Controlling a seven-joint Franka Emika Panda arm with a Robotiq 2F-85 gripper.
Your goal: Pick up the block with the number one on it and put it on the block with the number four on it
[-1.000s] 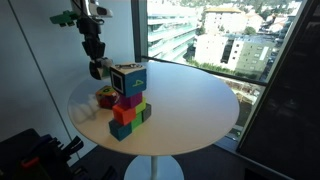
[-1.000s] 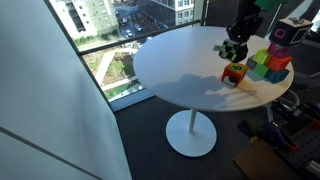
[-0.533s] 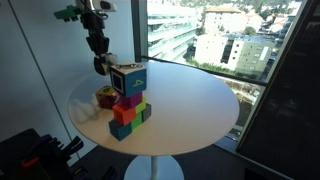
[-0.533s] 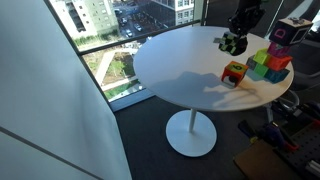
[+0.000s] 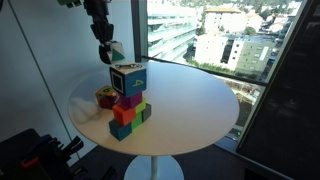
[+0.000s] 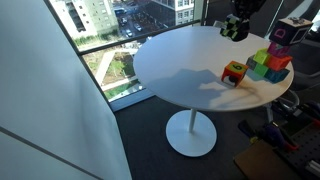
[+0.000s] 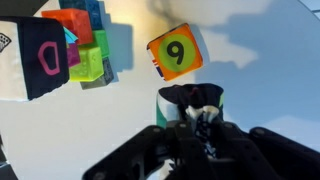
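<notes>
Gripper (image 5: 108, 52) is seen high over the far-left part of the round white table (image 5: 190, 110). Its fingers are closed on block one (image 5: 115, 52), which is gripped by two opposite sides and hangs clear of the table. Cream faces and a green triangle are visible on the held block.

In an exterior view, the gripper (image 6: 237, 24) and block one (image 6: 234, 30) are over the far edge of the table (image 6: 170, 70), apart from the stack (image 6: 268, 62).

Block four (image 5: 128, 77) sits on top of the stack (image 5: 126, 110), with dark edges and a cyan face turned to the camera. Under it a magenta cube (image 5: 129, 100), an orange cube (image 5: 123, 114) and a teal cube (image 5: 120, 130) are stacked, with a green cube (image 5: 142, 112) at the right side. Block one is up and to the left of block four and does not touch it.

A small orange block (image 5: 105, 97) lies on the table just left of the stack, and is also seen in an exterior view (image 6: 234, 72).

In the wrist view, block one (image 7: 170, 105) is clamped in the gripper (image 7: 200, 115). Past it, the orange block (image 7: 175, 52) shows a 9. Block four (image 7: 35, 60) is at the left edge, over the coloured cubes. A bare stretch of table (image 7: 260, 90) is seen to the right.
</notes>
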